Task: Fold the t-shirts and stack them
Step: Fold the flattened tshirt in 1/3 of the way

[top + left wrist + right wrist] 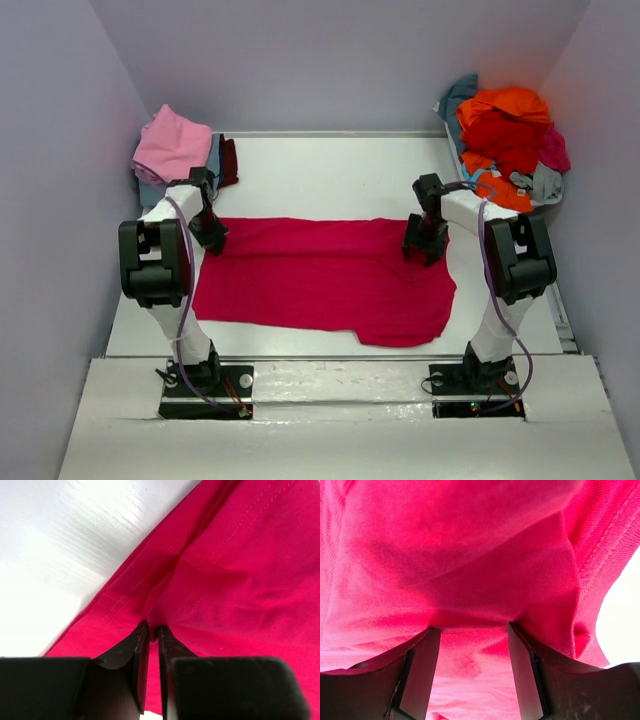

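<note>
A magenta-red t-shirt (320, 275) lies flat across the middle of the white table (330, 170). My left gripper (210, 235) is down at its far left corner. In the left wrist view the jaws (152, 627) stand a narrow slit apart, with a raised ridge of the magenta-red cloth (240, 570) pinched at their tips. My right gripper (425, 245) is at the shirt's far right corner. In the right wrist view its fingers (472, 630) stand wide apart, tips resting on the cloth (470, 555), gripping nothing.
A pink t-shirt (172, 143) tops a small stack over blue and maroon cloth in the back left corner. A loose heap of orange, red, grey and teal t-shirts (505, 130) fills the back right corner. Walls close in the table's sides and back.
</note>
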You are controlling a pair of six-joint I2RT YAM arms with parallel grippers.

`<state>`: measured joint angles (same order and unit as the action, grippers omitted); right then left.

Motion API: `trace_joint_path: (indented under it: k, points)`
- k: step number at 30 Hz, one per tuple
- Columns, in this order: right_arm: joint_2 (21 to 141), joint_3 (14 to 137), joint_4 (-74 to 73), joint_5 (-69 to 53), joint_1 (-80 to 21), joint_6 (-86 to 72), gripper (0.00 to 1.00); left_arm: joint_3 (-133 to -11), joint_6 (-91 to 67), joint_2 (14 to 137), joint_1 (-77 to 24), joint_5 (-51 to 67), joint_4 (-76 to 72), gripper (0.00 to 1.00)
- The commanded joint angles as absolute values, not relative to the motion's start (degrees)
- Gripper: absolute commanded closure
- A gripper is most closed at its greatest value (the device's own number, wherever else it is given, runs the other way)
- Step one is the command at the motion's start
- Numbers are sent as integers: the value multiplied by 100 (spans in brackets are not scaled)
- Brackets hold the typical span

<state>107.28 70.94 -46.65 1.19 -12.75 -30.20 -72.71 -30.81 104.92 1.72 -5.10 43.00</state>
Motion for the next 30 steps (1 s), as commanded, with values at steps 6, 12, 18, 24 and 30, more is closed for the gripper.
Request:
trace_joint_path:
  k: [6, 12, 18, 24, 30]
  points:
    - [11197, 6732, -4535, 413, -1178, -2795, 36, -7330, -2944, 10231, 237, -694, 4403, 23]
    - [11066, 6750, -4544, 422, -1178, -2777, 36, -7584, -2979, 10134, 80, -966, 4526, 18]
    - [10820, 6908, -4676, 492, -1178, -2795, 36, -8076, -2953, 10160, -210, -1239, 4632, 18]
    - [10767, 7172, -4799, 475, -1178, -2804, 35, -8411, -2936, 10696, -343, -1266, 4676, 18]
    - [10802, 7286, -4834, 396, -1178, -2812, 35, -8481, -2883, 11319, -343, -1265, 4588, 18]
